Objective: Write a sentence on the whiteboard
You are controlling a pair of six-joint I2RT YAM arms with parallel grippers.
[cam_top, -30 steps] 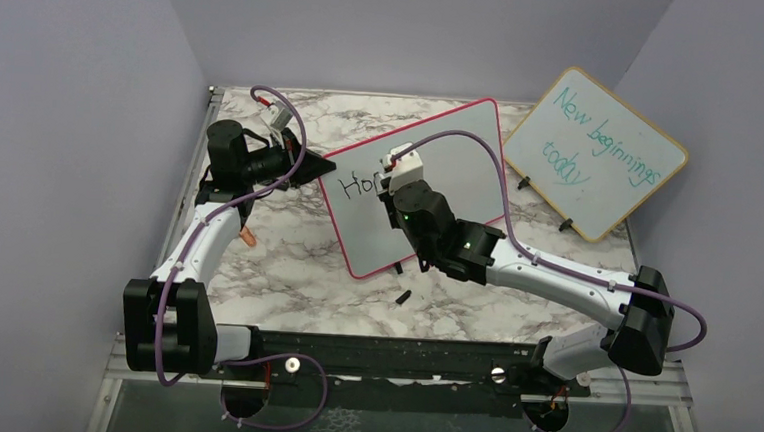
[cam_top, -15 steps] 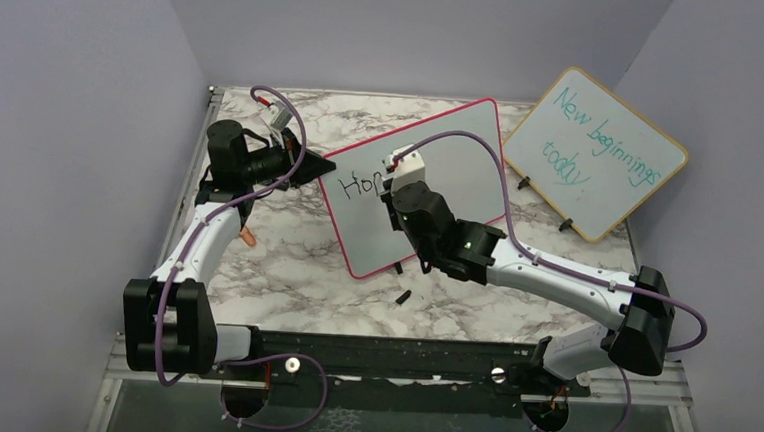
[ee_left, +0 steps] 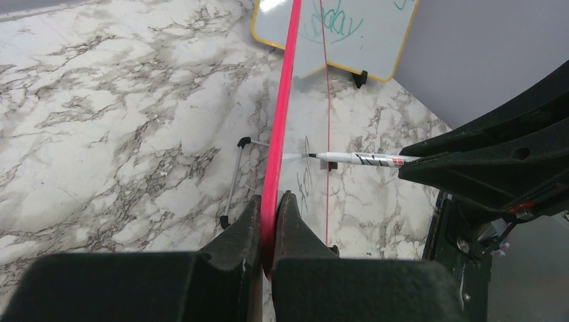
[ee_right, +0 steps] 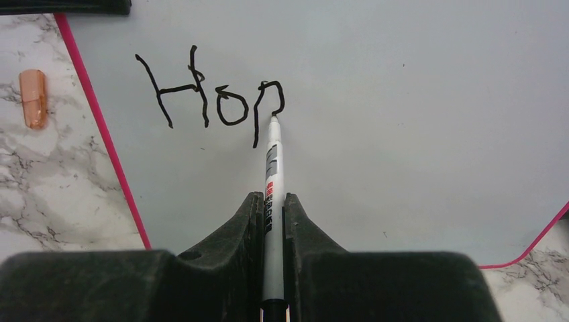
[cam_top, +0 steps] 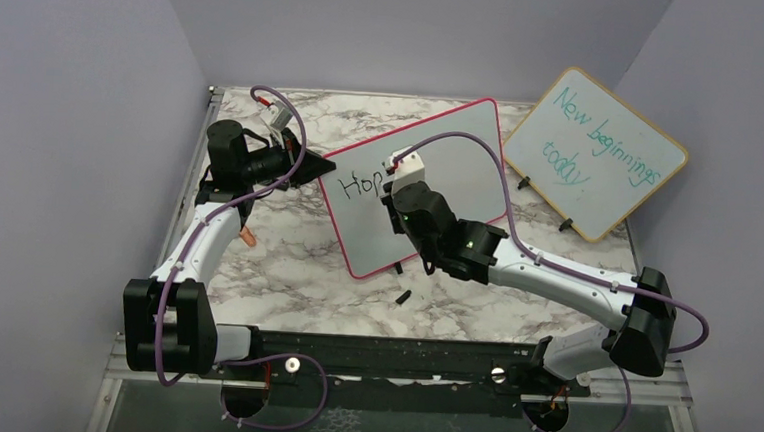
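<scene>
The whiteboard (cam_top: 462, 146) with its pink-red frame stands tilted at mid-table. My left gripper (ee_left: 271, 203) is shut on the board's red edge (ee_left: 288, 80) at its left side. My right gripper (ee_right: 272, 201) is shut on a white marker (ee_right: 272, 161), whose tip touches the board at the bowl of the last letter. Of the sentence, the black letters "Hop" (ee_right: 208, 94) stand at the board's upper left. In the top view the letters (cam_top: 362, 183) show just left of the right gripper's wrist (cam_top: 407, 193).
A wooden-framed board (cam_top: 594, 154) with teal "New beginnings today" leans at the back right. An orange cap (ee_right: 33, 98) lies on the marble left of the whiteboard. A small black piece (cam_top: 404, 298) lies on the marble table (cam_top: 284, 270) below the board.
The right gripper has moved the marker a little to the right and is still closing the bowl of the "p"; one second ago only "Ho" and a started stroke showed. The left arm has held still.
</scene>
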